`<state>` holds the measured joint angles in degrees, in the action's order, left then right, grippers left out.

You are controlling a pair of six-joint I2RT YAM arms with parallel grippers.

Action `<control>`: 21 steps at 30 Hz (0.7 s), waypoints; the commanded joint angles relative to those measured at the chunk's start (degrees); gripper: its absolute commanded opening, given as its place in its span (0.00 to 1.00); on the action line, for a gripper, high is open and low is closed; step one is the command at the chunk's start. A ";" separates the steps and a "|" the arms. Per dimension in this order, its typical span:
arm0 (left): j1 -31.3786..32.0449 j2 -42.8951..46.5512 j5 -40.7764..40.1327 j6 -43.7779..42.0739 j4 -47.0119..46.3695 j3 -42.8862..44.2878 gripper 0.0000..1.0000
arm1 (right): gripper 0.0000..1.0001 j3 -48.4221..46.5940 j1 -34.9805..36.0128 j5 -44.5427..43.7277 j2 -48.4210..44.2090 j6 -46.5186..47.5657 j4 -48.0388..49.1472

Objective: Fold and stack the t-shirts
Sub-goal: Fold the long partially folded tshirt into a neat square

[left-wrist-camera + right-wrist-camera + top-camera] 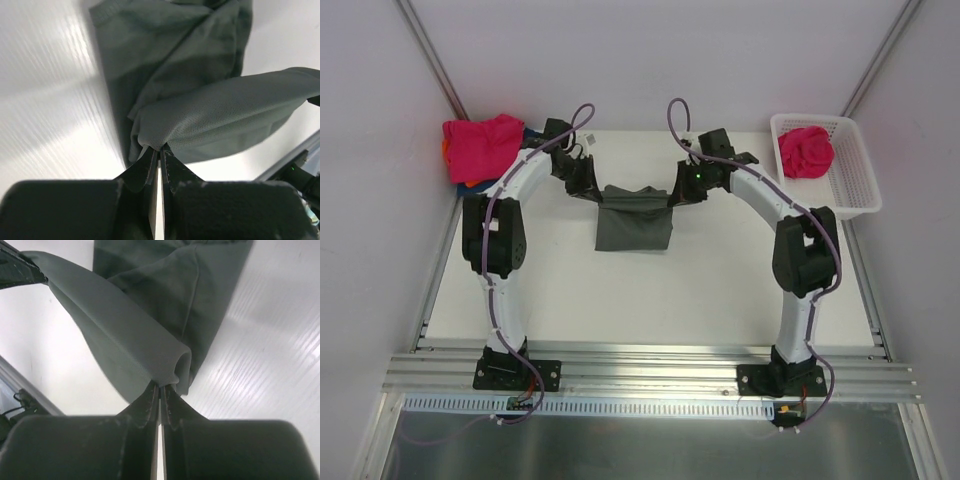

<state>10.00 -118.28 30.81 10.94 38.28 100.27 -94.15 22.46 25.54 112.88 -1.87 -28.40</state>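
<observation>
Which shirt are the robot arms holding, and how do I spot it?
On the white table, look mid-way along the far half. The grey shirt hangs there, pinched by the left gripper and right gripper. It's the only grey one: a pink shirt lies at the far-left corner, and a pink bundle sits in the basket.

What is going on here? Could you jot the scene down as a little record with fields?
held: grey shirt, one edge lifted, rest lying on the table
left fingers: shut on the grey shirt
right fingers: shut on the grey shirt
basket: far right, pink shirt inside
far left corner: stack, pink on top
</observation>
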 commanded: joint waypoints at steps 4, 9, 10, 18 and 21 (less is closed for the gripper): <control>-0.95 -8.26 -3.12 -0.92 -0.84 9.76 0.00 | 0.01 -9.64 -1.63 -0.23 8.40 1.52 1.42; -1.03 -14.08 -5.58 -1.27 -1.89 18.20 0.00 | 0.01 -16.75 -1.71 -0.58 14.03 1.52 1.24; -0.95 -15.65 -6.37 -1.45 -2.07 19.08 0.00 | 0.01 -17.73 -1.72 -0.67 15.69 1.43 1.24; -0.95 -18.30 -13.39 0.21 -2.95 23.22 0.72 | 0.13 -22.74 -1.45 -2.60 19.75 1.52 0.89; -0.86 -16.56 -14.99 0.14 -2.86 23.04 0.99 | 0.44 -23.18 -0.93 -4.88 19.31 3.19 0.37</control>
<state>9.65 -136.73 19.75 11.27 35.66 120.88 -114.19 20.99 23.07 133.16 -0.64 -27.97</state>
